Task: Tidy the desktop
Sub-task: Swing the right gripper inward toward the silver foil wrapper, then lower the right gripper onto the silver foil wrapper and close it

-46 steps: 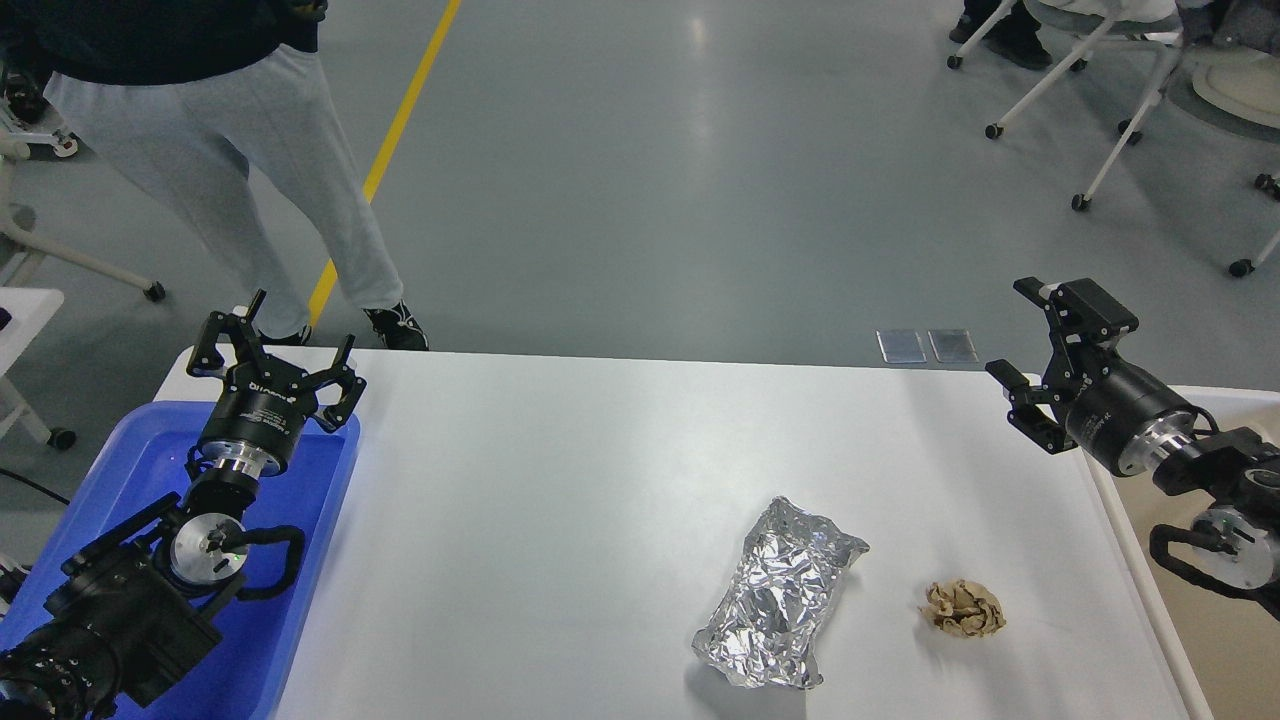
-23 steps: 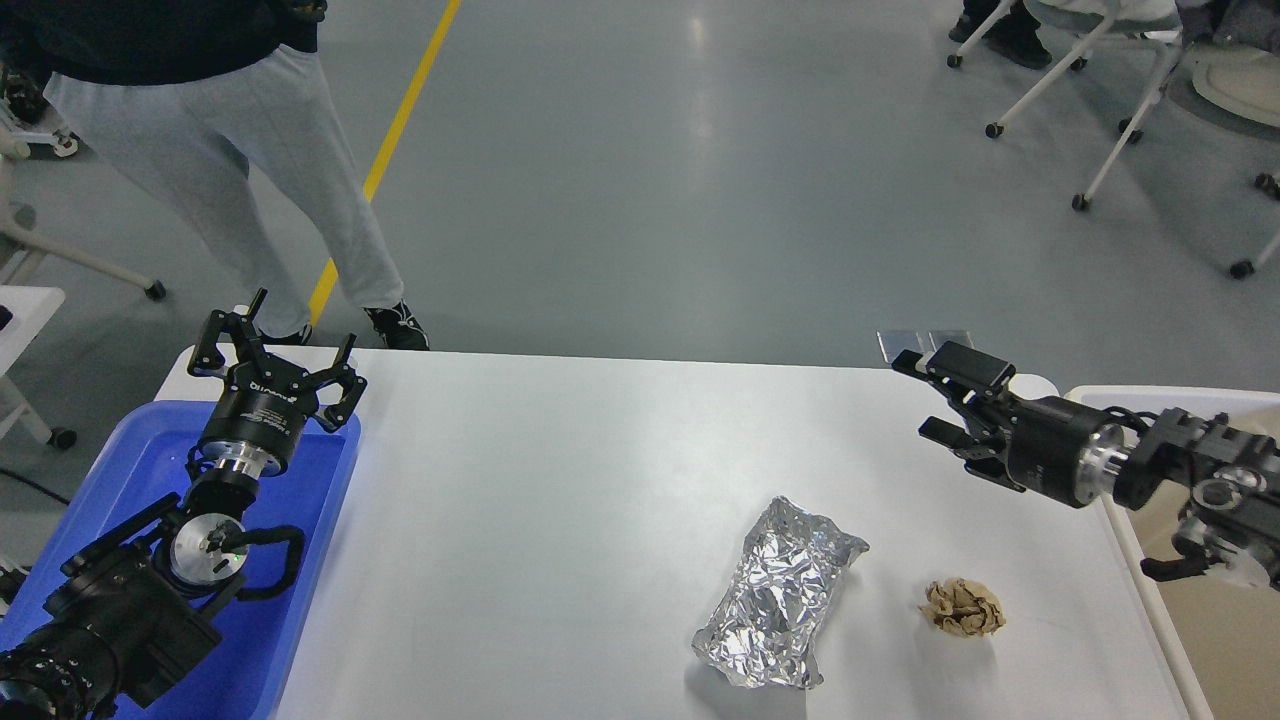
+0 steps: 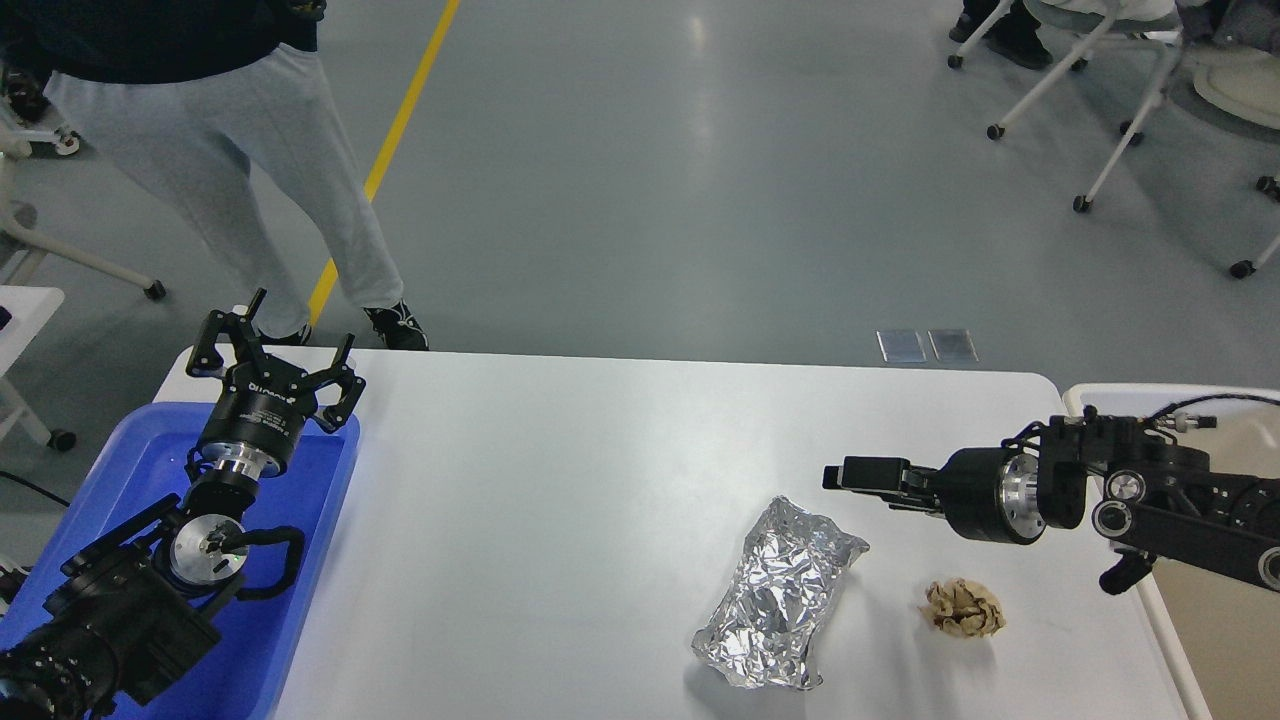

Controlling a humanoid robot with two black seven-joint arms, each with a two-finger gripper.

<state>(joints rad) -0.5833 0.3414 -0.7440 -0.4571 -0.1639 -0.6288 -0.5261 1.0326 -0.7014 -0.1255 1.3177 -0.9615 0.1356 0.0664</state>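
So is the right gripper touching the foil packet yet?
Apart. In the head view, bare white desktop shows between the right gripper and the crumpled foil packet's upper corner; its fingers point left, above and beyond the packet.

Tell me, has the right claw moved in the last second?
Yes. The right claw has swung left and down over the desktop, now just above the foil pack.

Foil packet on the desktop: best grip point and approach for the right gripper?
Probably from above, across its narrow width near the middle. The foil packet lies flat on the desktop, long axis running from near-left to far-right, so the short span likely fits between the fingers. The right gripper hovers just beyond its far-right corner; the crumpled paper ball sits apart, leaving that side free.
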